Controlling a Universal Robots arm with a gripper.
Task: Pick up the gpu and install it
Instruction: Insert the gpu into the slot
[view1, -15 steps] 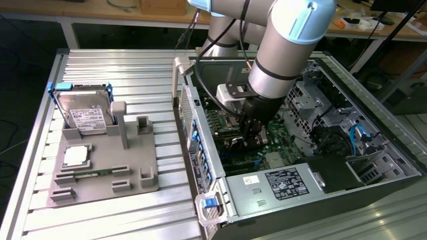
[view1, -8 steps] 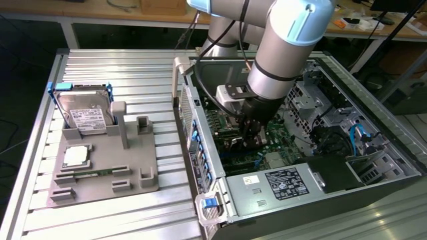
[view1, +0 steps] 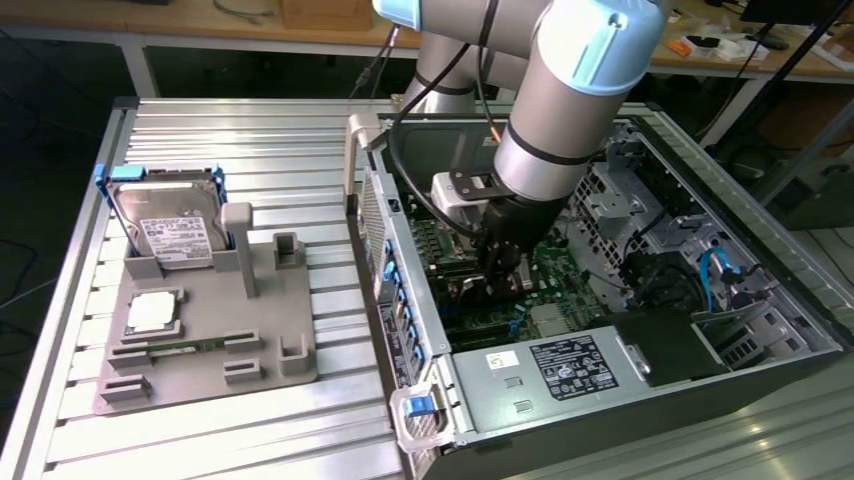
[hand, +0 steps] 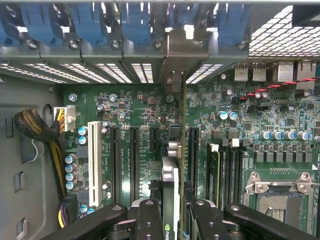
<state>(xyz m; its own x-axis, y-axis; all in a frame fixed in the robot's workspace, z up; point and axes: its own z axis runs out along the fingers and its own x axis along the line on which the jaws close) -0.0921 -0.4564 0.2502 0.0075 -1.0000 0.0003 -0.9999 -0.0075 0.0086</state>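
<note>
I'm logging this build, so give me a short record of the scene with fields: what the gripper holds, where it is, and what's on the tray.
gripper: shut on the gpu, card held edge-on between the fingers
position: inside the open computer case, over the motherboard slots
bracket end: reaches the rear slot openings
tray: on the exterior view's left, holds the hard drive upright and a processor chip lying flat
gpu seated: cannot tell

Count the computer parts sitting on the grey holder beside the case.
3: a hard drive standing at the holder's far end, a silver processor flat in the middle, a green memory stick nearest the camera. None seems hidden.
</note>
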